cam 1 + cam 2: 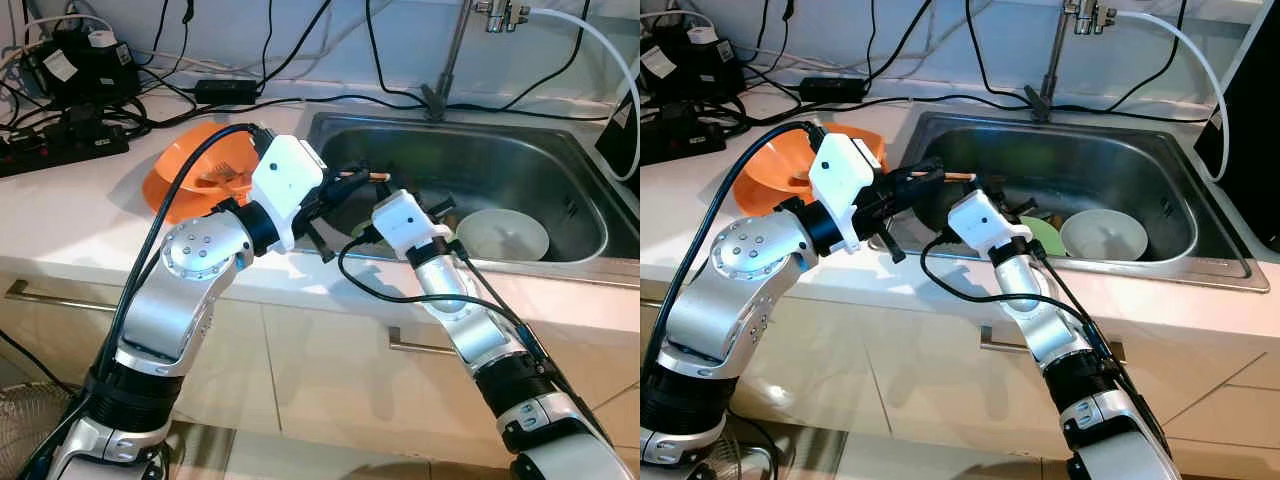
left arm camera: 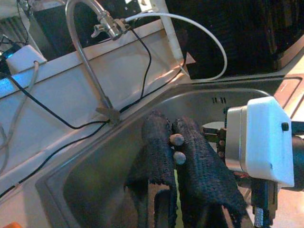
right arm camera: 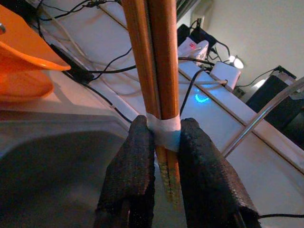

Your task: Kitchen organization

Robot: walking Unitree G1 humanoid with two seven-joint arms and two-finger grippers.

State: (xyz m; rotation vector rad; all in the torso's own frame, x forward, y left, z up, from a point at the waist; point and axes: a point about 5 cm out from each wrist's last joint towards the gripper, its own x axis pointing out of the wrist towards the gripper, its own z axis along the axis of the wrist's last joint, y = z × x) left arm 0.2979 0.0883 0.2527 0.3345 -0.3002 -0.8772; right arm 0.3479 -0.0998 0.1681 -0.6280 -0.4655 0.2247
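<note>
Right gripper (image 3: pixel 161 142) pinched the taped pair of brown wooden chopsticks (image 3: pixel 154 61) over the stainless steel sink (image 1: pixel 560 170). Left gripper (image 2: pixel 175 142) pressed on their far tips. I judged a handover: left must grip firmly before right lets go.

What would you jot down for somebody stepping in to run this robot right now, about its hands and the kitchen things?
Right hand: shut on a taped pair of wooden chopsticks, held over the sink.
Left hand: fingers closed together over the sink, pinching the chopsticks' far end.
Orange bowl: on the counter left of the sink.
White bowl and a green plate: lying in the sink basin.
Done: chopsticks lifted.
Left: probably pass or put away the chopsticks, then clear the sink.
</note>
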